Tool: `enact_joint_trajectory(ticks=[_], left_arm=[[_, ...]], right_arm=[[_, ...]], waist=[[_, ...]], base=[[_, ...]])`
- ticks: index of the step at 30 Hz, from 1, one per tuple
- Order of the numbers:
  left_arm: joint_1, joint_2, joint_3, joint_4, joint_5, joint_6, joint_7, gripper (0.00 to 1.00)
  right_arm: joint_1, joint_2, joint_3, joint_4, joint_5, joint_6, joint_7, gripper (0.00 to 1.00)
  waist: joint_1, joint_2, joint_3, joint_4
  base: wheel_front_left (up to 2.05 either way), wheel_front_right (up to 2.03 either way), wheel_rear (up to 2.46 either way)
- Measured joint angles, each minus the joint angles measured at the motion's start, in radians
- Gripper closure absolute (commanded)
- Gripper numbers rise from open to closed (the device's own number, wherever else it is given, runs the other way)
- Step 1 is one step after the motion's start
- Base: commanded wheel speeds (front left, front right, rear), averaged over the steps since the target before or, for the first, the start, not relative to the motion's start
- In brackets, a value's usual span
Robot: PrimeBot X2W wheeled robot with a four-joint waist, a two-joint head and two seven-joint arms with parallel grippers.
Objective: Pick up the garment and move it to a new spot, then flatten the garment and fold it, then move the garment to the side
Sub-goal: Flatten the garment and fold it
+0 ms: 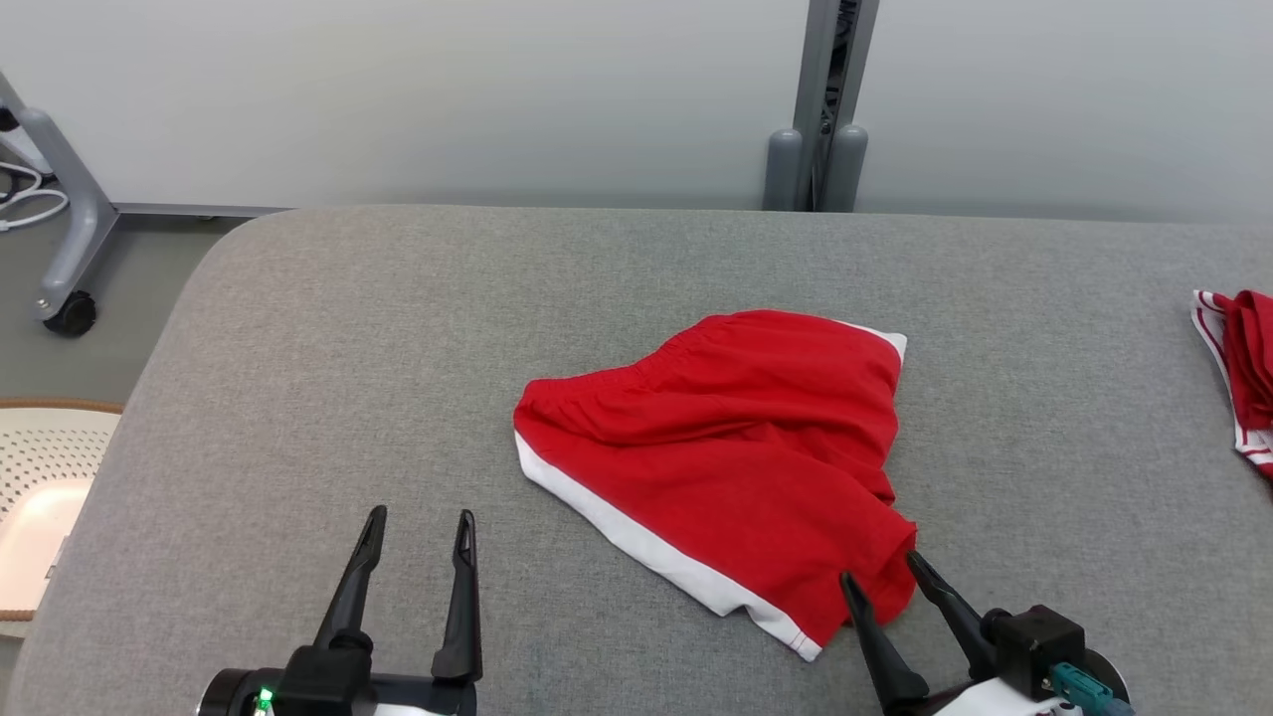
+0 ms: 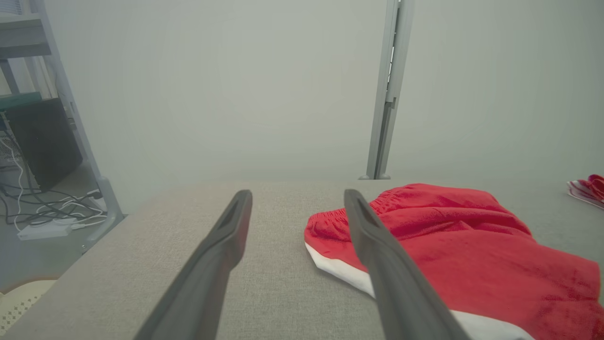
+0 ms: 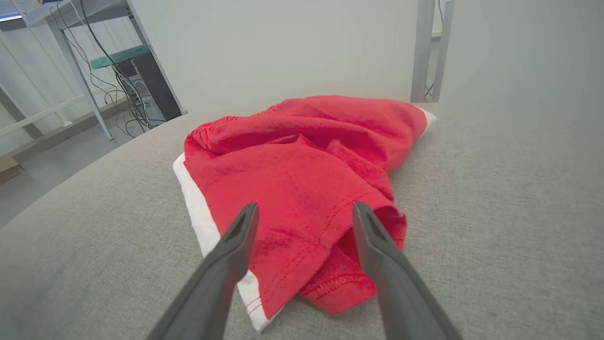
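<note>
A pale wall (image 1: 398,99) is running behind a grey fabric-covered counter (image 1: 298,348), with a grey post (image 1: 825,99) standing against it at about 1 o'clock in the head view. At 10 o'clock, off the counter, a grey frame leg (image 1: 68,249) is standing on a castor. At 8 o'clock a pale perforated object (image 1: 50,447) is peeking in beside the counter's left edge.

The garment (image 1: 736,438), a pair of red shorts with white trim, is lying near the middle of the counter, loosely crumpled rather than flat. Its gathered waistband is facing 10 o'clock. A white band is running along its edge from 9 o'clock down to 5 o'clock, and a leg opening is sagging open at the 5 o'clock end. A second red-and-white cloth (image 1: 1238,368) is lying well apart from it at the 3 o'clock edge.

The left hand (image 1: 421,515) is hovering at 7 o'clock, its two dark fingers spread wide with bare counter between them. The garment is lying apart from it, toward 2 o'clock. The right hand (image 1: 880,567) is sitting at 5 o'clock, its fingers likewise spread apart and pointing toward 11 o'clock, straddling the hem at the garment's nearest corner. In the right wrist view the red leg opening is lying between the two fingers (image 3: 236,245), which are standing apart and not pinching it. Whether their tips are touching the cloth I cannot tell.
</note>
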Motion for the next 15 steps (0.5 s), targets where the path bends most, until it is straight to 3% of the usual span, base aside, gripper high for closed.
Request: enact_joint_trajectory(ticks=[15], left_arm=[[0.012, -0.004, -0.026, 0.024, 0.013, -0.018, 0.000, 0.00]], right_arm=[[-0.032, 0.015, -0.041, 0.148, 0.025, 0.000, 0.000, 0.00]], waist=[[0.0000, 0.0000, -0.002, 0.062]], base=[[0.00, 0.00, 0.00]])
